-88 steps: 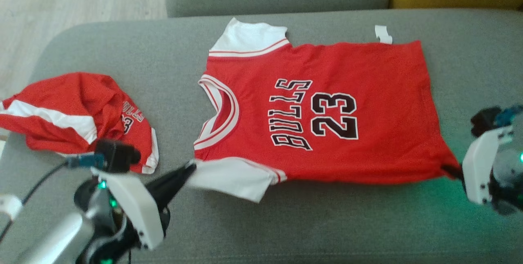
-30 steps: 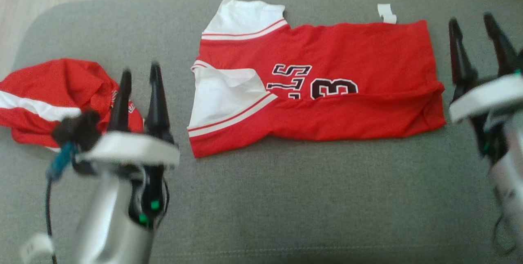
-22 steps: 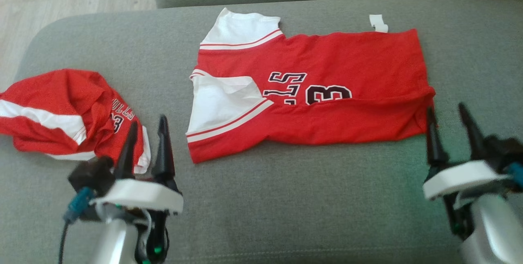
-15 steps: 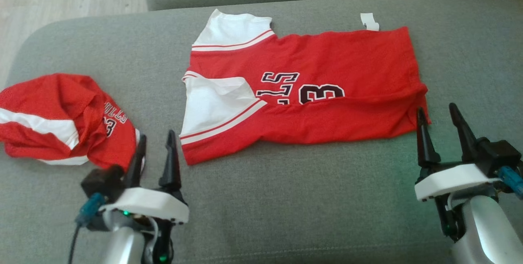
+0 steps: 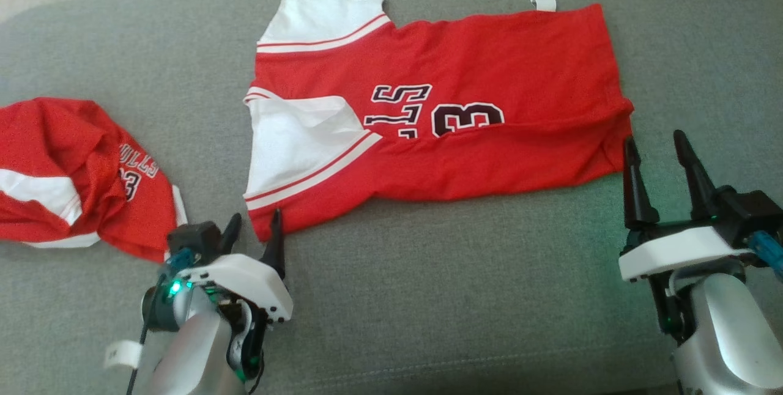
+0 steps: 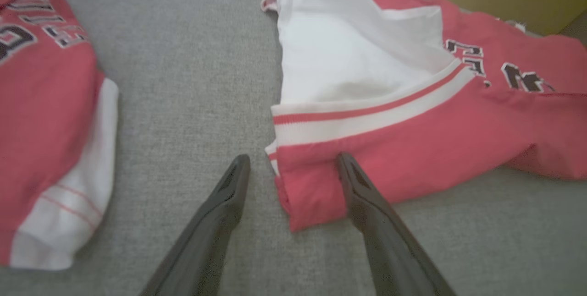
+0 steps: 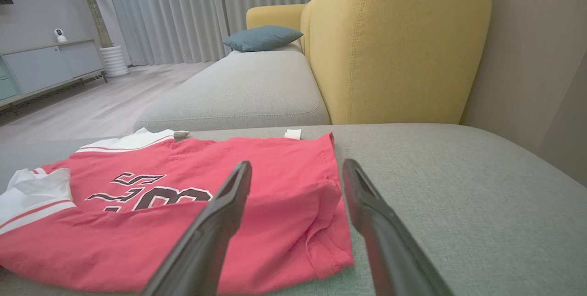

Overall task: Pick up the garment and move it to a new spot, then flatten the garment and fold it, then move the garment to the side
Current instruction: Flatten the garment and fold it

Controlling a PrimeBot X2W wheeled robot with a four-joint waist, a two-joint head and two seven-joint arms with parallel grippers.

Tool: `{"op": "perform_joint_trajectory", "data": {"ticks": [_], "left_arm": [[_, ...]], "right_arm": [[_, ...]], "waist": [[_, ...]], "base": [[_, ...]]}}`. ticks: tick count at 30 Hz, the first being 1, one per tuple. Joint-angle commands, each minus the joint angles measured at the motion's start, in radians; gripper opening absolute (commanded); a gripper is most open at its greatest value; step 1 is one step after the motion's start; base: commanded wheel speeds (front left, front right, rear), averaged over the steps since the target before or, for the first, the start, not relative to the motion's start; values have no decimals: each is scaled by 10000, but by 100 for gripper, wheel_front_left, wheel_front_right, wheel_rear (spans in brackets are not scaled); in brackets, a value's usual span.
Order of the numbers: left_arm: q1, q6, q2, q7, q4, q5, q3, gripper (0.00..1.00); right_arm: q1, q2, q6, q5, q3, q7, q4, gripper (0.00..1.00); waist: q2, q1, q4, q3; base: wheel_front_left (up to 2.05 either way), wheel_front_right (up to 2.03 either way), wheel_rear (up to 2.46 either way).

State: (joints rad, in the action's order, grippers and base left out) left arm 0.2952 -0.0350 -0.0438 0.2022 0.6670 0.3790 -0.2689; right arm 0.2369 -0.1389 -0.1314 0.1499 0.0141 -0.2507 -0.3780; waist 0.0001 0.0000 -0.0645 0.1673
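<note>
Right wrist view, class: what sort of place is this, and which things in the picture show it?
Most likely a home living room: a yellow upholstered sofa with a teal cushion, floor-length grey curtains, and a low sideboard on a wood floor.

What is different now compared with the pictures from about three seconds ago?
The near edge and sleeve of the jersey were folded away from the robot, over the lettering. Both grippers let go of it; the left gripper now stands open around the fold's near left corner, the right gripper open by the hem corner. The crumpled red garment stayed at the left on the grey sofa.
</note>
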Motion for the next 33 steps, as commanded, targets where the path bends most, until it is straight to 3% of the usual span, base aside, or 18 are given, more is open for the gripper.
{"op": "perform_joint_trajectory", "data": {"ticks": [1, 7, 11, 12, 13, 14, 25, 33], "left_arm": [[517, -86, -145, -43, 117, -133, 236, 100], [1036, -223, -273, -233, 1131, -280, 104, 100], [1336, -82, -328, -446, 1684, -409, -138, 100], [1403, -8, -329, -457, 1768, -425, -196, 61], [1475, 53, -335, -396, 1802, -453, -250, 12], [1548, 81, -341, -278, 1791, -467, -270, 0], [1778, -26, -333, 576, 303, -756, -246, 0], [1463, 134, -247, 593, -874, -1090, -603, 0]], "right_arm": [[321, -88, 7, 79, 265, -76, 347, 100], [427, -102, 7, 194, 304, -79, 404, 100], [513, -107, 7, 269, 309, -13, 407, 100], [536, -105, 7, 287, 293, 55, 373, 100], [561, -97, 7, 305, 268, 159, 311, 100], [590, -74, 7, 316, 201, 314, 212, 100], [1343, 524, 7, 283, -972, 2159, -1254, 100], [1960, 434, 7, -1054, -1761, 2484, -2594, 100]], "waist": [[-1, 0, -86, 111], [-1, 0, -192, 316], [-1, 0, -213, 430], [-1, 0, -204, 456], [-1, 0, -190, 473], [-1, 0, -172, 480], [-1, 0, 366, 510], [-1, 0, 772, 689]], "base": [[0, 0, 0], [0, 0, 0], [0, 0, 0], [0, 0, 0], [0, 0, 0], [0, 0, 0], [0, 0, 0], [0, 0, 0]]}}
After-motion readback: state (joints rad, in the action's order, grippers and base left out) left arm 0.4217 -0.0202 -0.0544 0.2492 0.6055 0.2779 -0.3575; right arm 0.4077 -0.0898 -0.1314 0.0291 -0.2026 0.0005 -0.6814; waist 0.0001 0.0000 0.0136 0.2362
